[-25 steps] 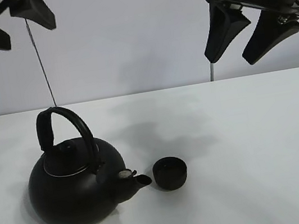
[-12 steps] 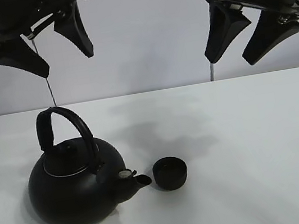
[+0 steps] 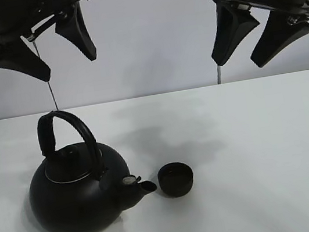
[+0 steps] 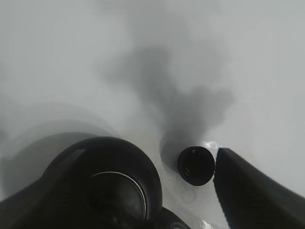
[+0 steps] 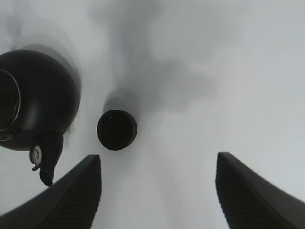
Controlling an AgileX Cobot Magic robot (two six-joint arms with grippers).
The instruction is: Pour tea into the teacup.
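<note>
Both arms hang high over the white table [image 3: 263, 134], the left gripper [image 3: 44, 51] and right gripper [image 3: 253, 35] spread wide and holding nothing. The teacup [image 3: 175, 179] sits just beside the spout of the kettle [image 3: 76, 196]. A clumsy grab at the upright handle [image 3: 66, 136] could swing the spout into the cup. Both wrist views look down into the cup's mouth [image 5: 116, 130].
</note>
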